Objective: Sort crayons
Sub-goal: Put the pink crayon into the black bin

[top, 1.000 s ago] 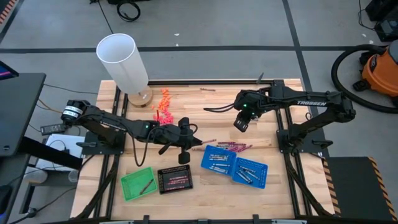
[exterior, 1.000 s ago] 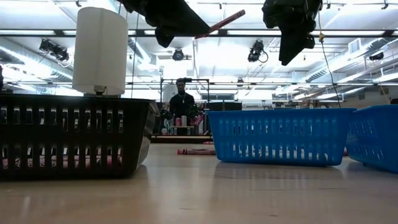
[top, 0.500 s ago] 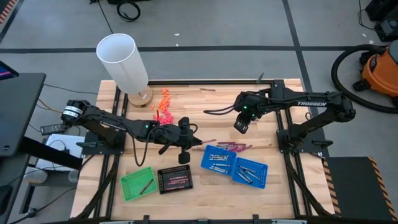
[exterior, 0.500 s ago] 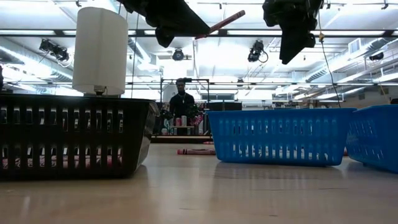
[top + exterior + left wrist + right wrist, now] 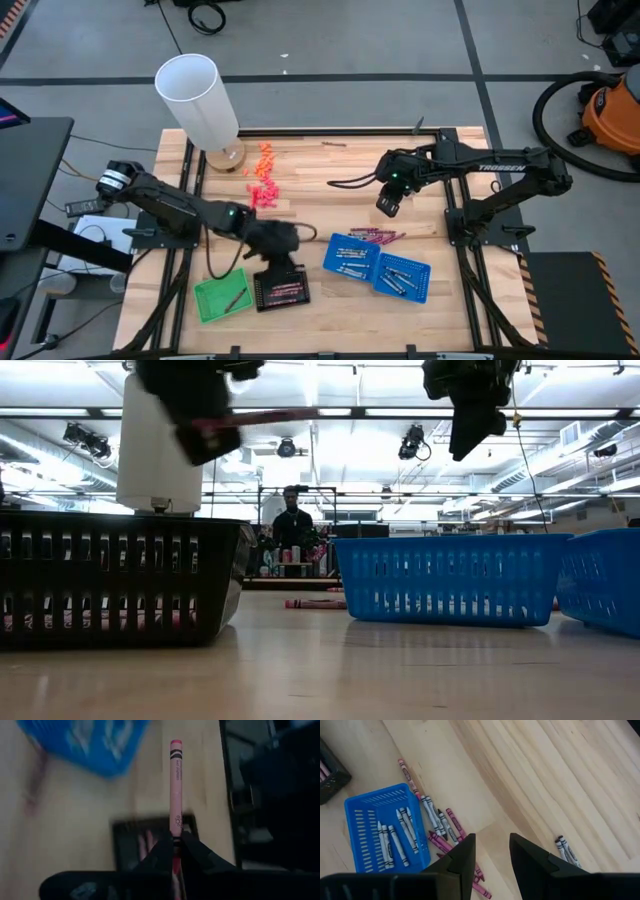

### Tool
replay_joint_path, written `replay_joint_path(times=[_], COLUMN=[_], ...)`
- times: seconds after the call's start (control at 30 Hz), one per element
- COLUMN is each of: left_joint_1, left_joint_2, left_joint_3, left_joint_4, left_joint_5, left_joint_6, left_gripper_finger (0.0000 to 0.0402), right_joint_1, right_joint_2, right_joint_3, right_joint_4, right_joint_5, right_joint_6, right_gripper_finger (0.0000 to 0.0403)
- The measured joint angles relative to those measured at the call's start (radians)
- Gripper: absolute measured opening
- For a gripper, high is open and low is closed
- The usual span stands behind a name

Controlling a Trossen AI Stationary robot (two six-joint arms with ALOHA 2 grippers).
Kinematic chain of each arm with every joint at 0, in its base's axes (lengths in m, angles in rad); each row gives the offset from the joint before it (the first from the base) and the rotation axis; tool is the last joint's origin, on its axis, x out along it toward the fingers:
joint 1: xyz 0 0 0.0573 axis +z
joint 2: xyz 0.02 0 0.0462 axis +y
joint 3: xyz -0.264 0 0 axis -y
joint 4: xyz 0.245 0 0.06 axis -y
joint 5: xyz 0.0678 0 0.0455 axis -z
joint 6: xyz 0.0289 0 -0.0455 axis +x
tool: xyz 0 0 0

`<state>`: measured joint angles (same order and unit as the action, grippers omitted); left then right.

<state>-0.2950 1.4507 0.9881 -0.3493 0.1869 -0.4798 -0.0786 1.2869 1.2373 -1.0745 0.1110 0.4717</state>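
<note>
A wooden table seen from above holds four small baskets along its near edge: a green basket with one crayon inside, a black basket holding pinkish-red crayons, and two blue baskets holding pale grey crayons. Just above the black basket hangs the left gripper, its fingers closed on a pink crayon that sticks straight out past the fingertips; in the left wrist view the black basket lies directly beneath it. Just behind the blue baskets, a loose cluster of magenta and grey crayons lies on the wood; the right wrist view shows them touching the rim of one blue basket. Farther back, the right gripper hovers above bare table with its two fingers parted and nothing between them. Near the far left corner lies a heap of stubby orange-pink pieces, beside a tall white cylinder standing on a round base. Beyond the table, the low view shows a person standing in the room.
</note>
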Motion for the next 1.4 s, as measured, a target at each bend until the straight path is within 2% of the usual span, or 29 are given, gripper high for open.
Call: replay_joint_path(times=[0.1, 0.2, 0.43, 0.67, 0.8, 0.93, 1.1, 1.27, 1.4], left_joint_1=[-0.053, -0.104, -0.152, -0.160, -0.167, -0.165, -0.133, -0.088, -0.021], left_joint_2=[0.010, 0.025, 0.085, 0.162, 0.173, 0.173, 0.162, 0.159, 0.159], left_joint_3=[0.000, 0.000, 0.000, 0.000, 0.000, 0.000, 0.034, 0.062, 0.062], left_joint_4=[-0.112, -0.155, -0.145, -0.125, -0.114, -0.109, -0.109, -0.110, -0.100], left_joint_5=[0.018, 0.011, -0.107, -0.094, -0.098, -0.101, -0.083, -0.186, -0.216], left_joint_6=[-0.065, -0.090, -0.153, -0.220, -0.262, -0.277, -0.251, -0.131, -0.073], left_gripper_finger=[0.0016, 0.0016, 0.0016, 0.0020, 0.0050, 0.0106, 0.0149, 0.0146, 0.0142], right_joint_1=[0.007, 0.009, 0.009, 0.010, 0.010, 0.010, 0.010, 0.006, 0.006], right_joint_2=[0.000, 0.000, 0.001, 0.003, 0.003, 0.003, 0.003, 0.003, 0.003], right_joint_3=[0.000, 0.000, -0.001, -0.001, -0.001, -0.001, -0.001, -0.001, -0.001], right_joint_4=[0.002, 0.007, 0.049, 0.071, 0.073, 0.084, 0.098, 0.110, 0.109], right_joint_5=[0.000, 0.000, 0.001, 0.001, 0.001, 0.001, 0.001, 0.001, 0.001], right_joint_6=[-0.003, -0.011, -0.028, -0.042, -0.055, -0.065, -0.082, -0.089, -0.091], right_gripper_finger=[0.0128, 0.0128, 0.0128, 0.0128, 0.0128, 0.0128, 0.0128, 0.0128, 0.0128])
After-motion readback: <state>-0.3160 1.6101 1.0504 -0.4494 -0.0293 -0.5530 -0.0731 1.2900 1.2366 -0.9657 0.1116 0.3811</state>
